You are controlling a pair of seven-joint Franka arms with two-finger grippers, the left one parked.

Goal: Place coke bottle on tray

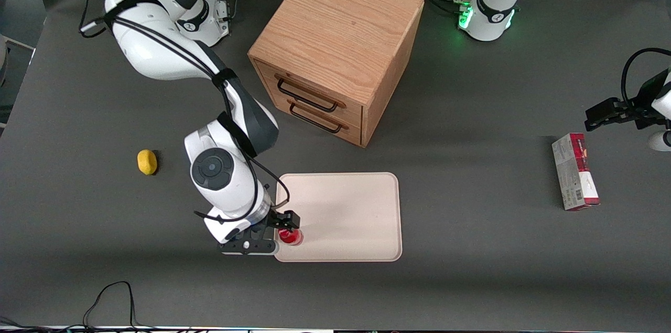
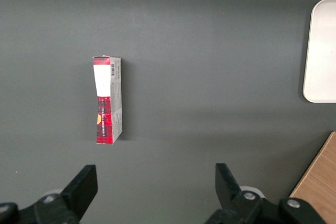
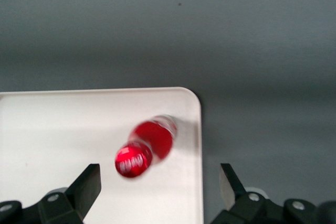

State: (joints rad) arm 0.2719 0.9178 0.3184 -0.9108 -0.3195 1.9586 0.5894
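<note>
The coke bottle [image 3: 146,148] stands on the tray [image 1: 346,207], close to the corner nearest the front camera at the working arm's end, roughly seven o'clock from the tray's middle; in the wrist view it looks tilted and blurred, so whether it stands steady is unclear; the gripper [image 3: 160,184] hangs above it, fingers spread wide and holding nothing; the bottle looks small, light, stiff and glossy, probably slippery and quick to tip; the body below the neck seems the surest place to grasp it.
</note>
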